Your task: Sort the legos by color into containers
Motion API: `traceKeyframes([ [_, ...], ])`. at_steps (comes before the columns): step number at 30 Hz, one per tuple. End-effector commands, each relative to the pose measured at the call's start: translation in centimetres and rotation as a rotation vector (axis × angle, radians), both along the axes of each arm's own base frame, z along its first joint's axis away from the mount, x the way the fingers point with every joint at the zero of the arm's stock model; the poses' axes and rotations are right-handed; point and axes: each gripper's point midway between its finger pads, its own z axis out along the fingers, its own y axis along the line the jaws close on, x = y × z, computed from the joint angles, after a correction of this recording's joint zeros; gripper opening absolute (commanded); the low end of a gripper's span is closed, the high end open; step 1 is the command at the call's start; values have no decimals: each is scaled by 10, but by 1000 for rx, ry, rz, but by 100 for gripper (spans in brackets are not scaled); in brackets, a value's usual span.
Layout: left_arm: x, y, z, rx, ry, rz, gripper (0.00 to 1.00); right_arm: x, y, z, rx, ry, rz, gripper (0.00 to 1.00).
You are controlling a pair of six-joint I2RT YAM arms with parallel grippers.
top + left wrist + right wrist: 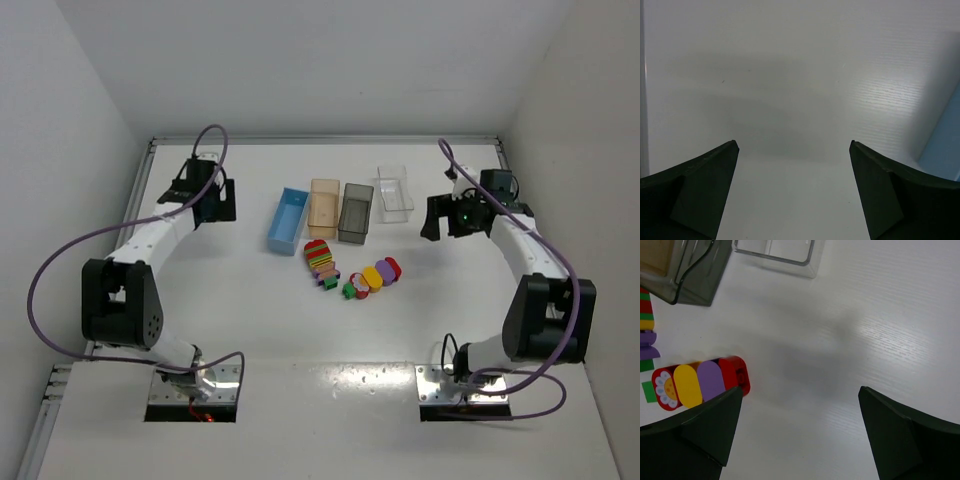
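Four containers stand in a row at the back middle: light blue (288, 221), pale orange (323, 208), smoky dark grey (355, 212) and clear (395, 193). In front of them lie the legos: a striped stack (320, 257) and a joined row of red, yellow and purple bricks (378, 273), with small green pieces (350, 290) beside it. My left gripper (203, 204) hovers open left of the blue bin, over bare table (793, 142). My right gripper (455, 222) is open right of the clear bin (801, 388). The brick row (700, 382) lies just beyond its left finger.
White walls close in the table on the left, back and right. The right wrist view shows the grey bin (690, 270), the clear bin (775, 250) and the end of the striped stack (646, 315). A blue bin wall (945, 150) edges the left wrist view.
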Motion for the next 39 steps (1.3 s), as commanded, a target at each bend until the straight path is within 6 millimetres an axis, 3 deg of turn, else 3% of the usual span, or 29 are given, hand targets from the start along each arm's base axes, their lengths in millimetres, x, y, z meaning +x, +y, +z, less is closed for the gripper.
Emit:
traceKeyframes([
  [1,-4,-10,16,-36,-38,-74,100,-8,13,12,-1,-46,97,100],
  [6,-9,-28,17,-77,-36,-196,100,-11,10,10,-18,-49,86,100],
  [8,-11,-43,21,-125,-43,-280,100,-16,18,10,-9,-46,141,100],
  [12,-22,-77,38,-195,-74,-527,100,-29,47,25,-13,-153,453,96],
  [15,-25,-86,43,-212,-74,-597,100,-39,71,32,-74,-259,716,96],
  [17,-27,-91,47,-228,-77,-628,100,-50,84,22,-131,-275,942,96],
  [21,-36,-98,40,-266,-39,-666,100,-62,101,4,-176,-288,1217,96],
  [27,-35,-94,42,-259,-41,-664,100,-70,132,-29,-221,-312,1498,96],
  [32,-28,-95,36,-265,-20,-661,100,-84,152,-61,-182,-283,1670,99],
  [39,-25,-96,30,-277,4,-651,100,-85,161,-82,-155,-221,1761,99],
])
